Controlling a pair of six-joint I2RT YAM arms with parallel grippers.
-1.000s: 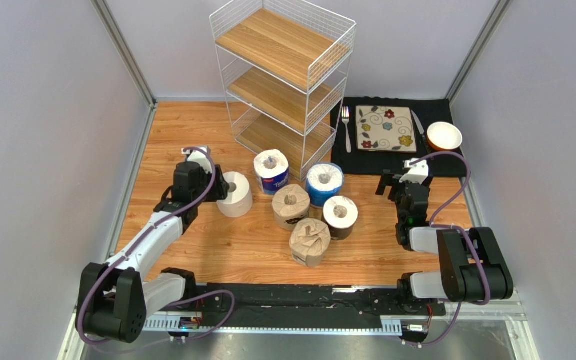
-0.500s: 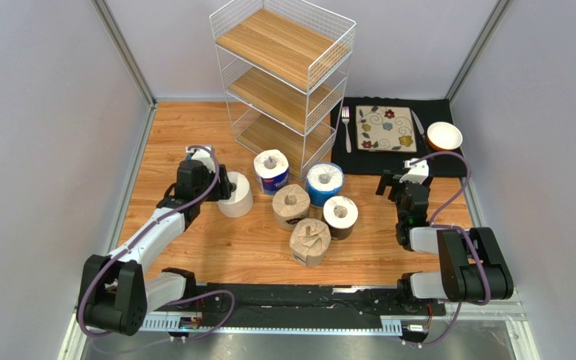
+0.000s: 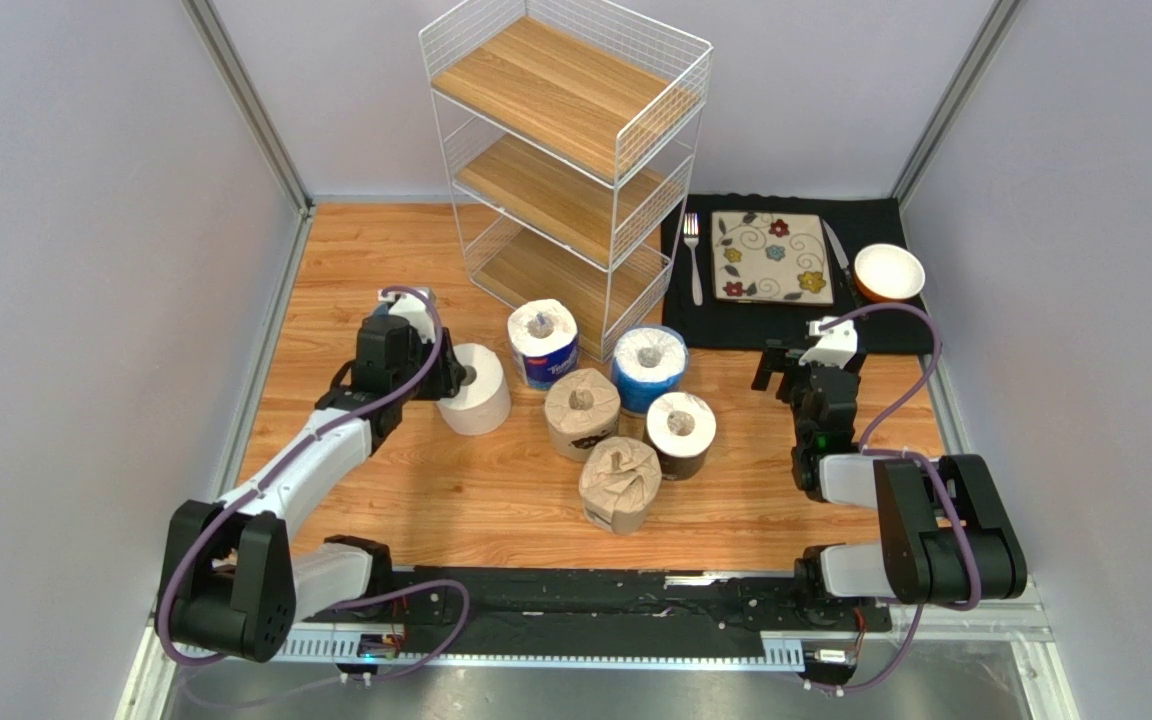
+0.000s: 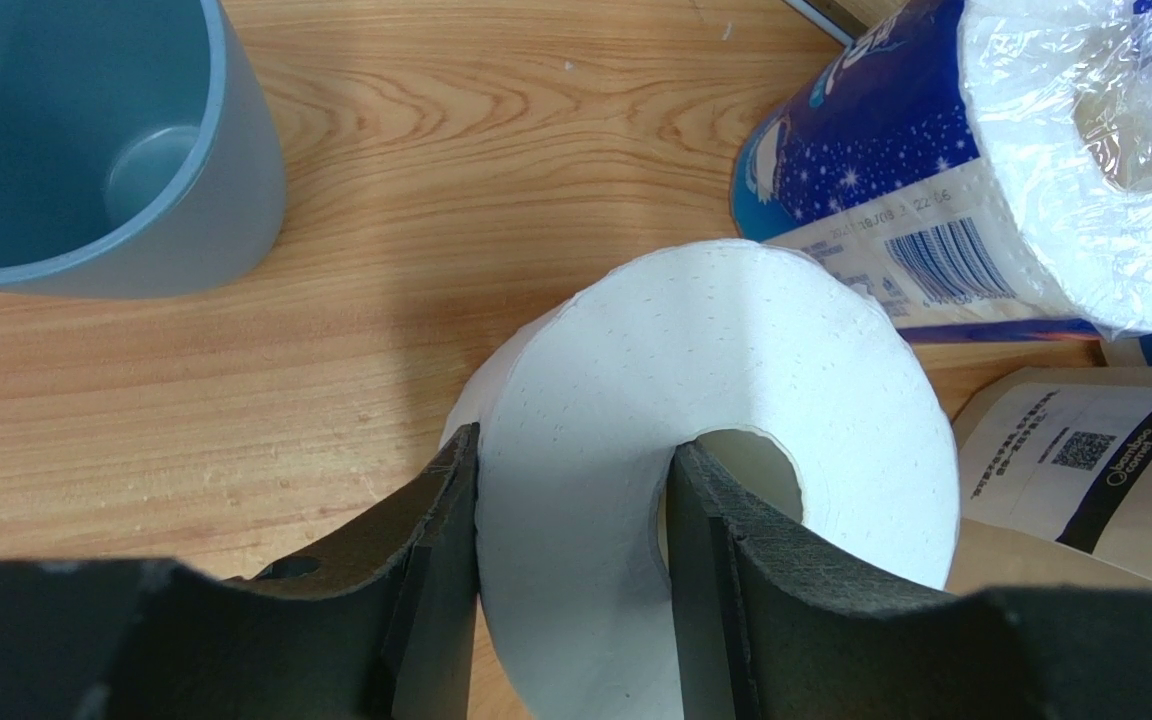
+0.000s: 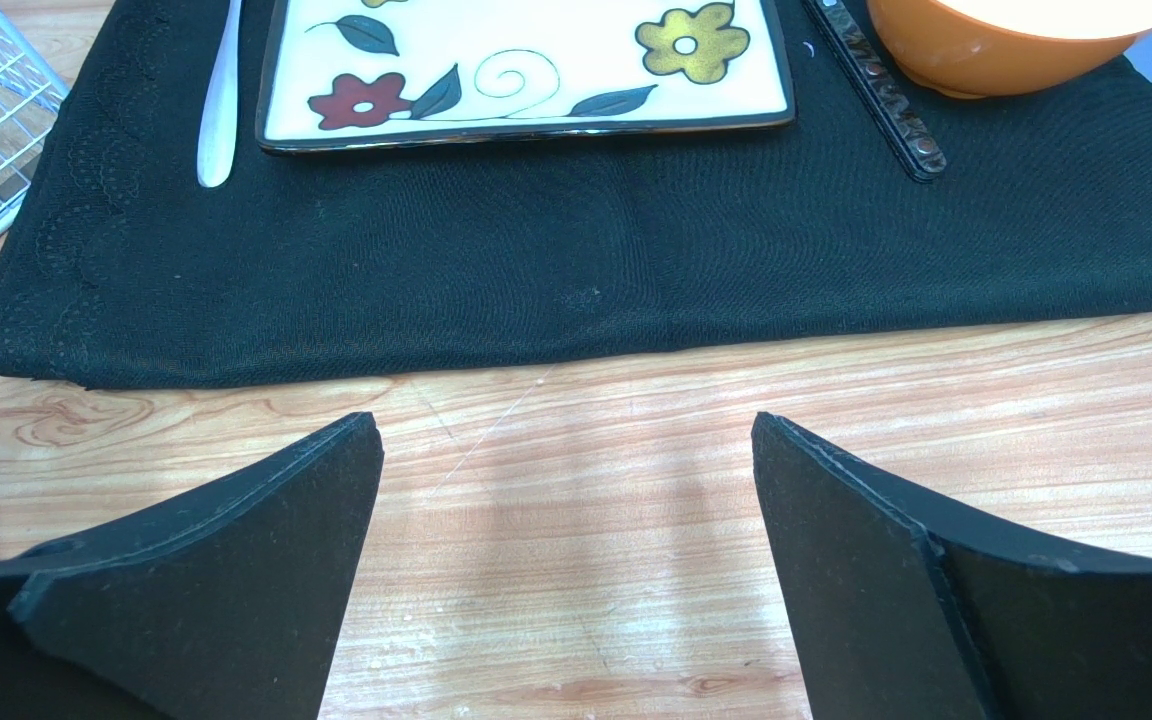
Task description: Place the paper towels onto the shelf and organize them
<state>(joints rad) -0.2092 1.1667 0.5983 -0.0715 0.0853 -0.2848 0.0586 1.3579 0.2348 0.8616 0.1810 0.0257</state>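
L jaws pinch white roll (image 4: 717, 390) by its wall, outside and inside core; R jaws wide open, empty; off-centre grip on soft paper may slip w/ lift.

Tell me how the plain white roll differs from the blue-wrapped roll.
The plain white roll is bare paper; the blue-wrapped roll is wrapped in blue plastic. The left gripper pinches the plain white roll's wall, one finger in its core; the blue-wrapped roll stands untouched. Both stand upright on the table.

The plain roll (image 4: 717, 390) is white, the cup (image 4: 162, 225) grey-blue, the bowl (image 5: 988, 45) orange.
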